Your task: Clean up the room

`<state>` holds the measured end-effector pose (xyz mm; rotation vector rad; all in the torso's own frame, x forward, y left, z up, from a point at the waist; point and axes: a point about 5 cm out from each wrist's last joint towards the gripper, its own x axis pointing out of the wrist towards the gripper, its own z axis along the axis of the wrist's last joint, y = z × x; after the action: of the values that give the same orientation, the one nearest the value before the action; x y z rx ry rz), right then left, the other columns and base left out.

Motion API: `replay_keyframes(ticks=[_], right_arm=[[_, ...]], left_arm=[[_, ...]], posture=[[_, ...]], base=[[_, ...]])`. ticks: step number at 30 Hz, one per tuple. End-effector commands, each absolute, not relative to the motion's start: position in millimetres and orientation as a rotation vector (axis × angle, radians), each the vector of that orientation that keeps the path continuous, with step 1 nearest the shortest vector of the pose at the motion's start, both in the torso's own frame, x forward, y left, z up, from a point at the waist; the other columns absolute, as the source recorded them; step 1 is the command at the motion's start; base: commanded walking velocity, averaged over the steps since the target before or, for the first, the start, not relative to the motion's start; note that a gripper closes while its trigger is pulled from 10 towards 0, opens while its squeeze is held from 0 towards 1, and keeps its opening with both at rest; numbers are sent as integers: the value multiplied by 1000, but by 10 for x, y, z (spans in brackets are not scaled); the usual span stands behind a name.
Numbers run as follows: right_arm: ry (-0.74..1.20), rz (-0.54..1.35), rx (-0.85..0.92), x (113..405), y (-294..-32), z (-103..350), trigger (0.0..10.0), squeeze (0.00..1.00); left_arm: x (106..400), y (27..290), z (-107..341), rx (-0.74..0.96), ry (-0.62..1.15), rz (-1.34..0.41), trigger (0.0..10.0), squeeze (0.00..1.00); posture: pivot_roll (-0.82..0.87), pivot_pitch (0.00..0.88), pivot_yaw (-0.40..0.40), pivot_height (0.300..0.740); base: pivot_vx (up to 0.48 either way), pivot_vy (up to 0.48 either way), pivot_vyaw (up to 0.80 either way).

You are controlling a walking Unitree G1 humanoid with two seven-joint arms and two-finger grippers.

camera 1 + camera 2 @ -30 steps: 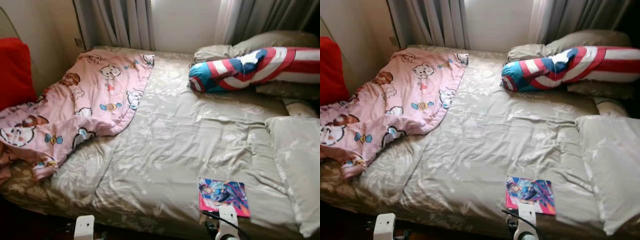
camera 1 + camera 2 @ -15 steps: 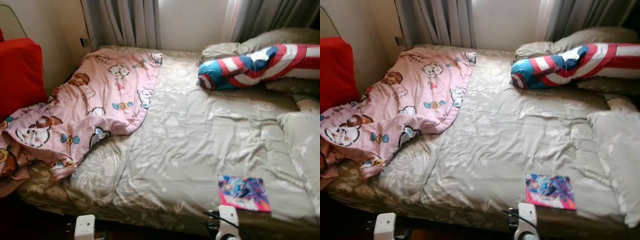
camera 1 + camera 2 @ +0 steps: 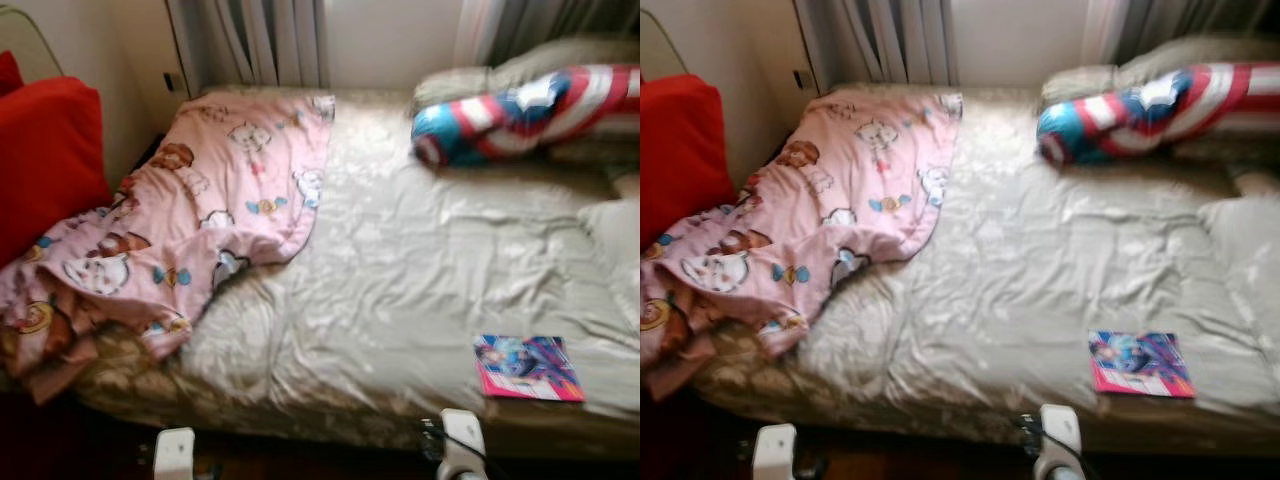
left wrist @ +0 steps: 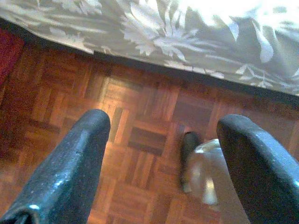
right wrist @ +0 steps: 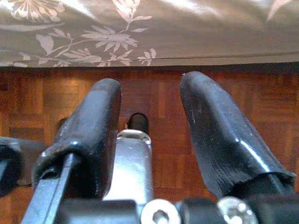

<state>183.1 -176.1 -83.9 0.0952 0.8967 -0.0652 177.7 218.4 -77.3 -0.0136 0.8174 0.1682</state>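
Blanket (image 3: 190, 225), pink and rumpled, spills off the bed's (image 3: 400, 270) left end, so close in squarely before either low, spread, empty hand — left hand (image 4: 159, 154), right hand (image 5: 149, 121) — rises.

Black claw fingers (image 5: 219, 140), silver screw (image 5: 160, 216)

Right gripper (image 5: 152, 93), fingers apart, over parquet floor (image 5: 280, 107) beside floral bedspread (image 5: 187, 28).
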Motion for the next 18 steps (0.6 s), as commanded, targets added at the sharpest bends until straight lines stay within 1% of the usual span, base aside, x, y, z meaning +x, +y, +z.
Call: replay_keyframes(ticks=[1, 18], right_arm=[[888, -58, 108, 1866, -1711, -827, 10000, 0], [881, -62, 114, 1872, -1715, -822, 10000, 0]], left_arm=[[1720, 2230, -795, -2, 844, 174, 10000, 0], [1724, 2226, -794, -3, 844, 174, 10000, 0]], posture=[[15, 107, -16, 740], [10, 114, -15, 740]], base=[[0, 352, 0], [0, 349, 0]])
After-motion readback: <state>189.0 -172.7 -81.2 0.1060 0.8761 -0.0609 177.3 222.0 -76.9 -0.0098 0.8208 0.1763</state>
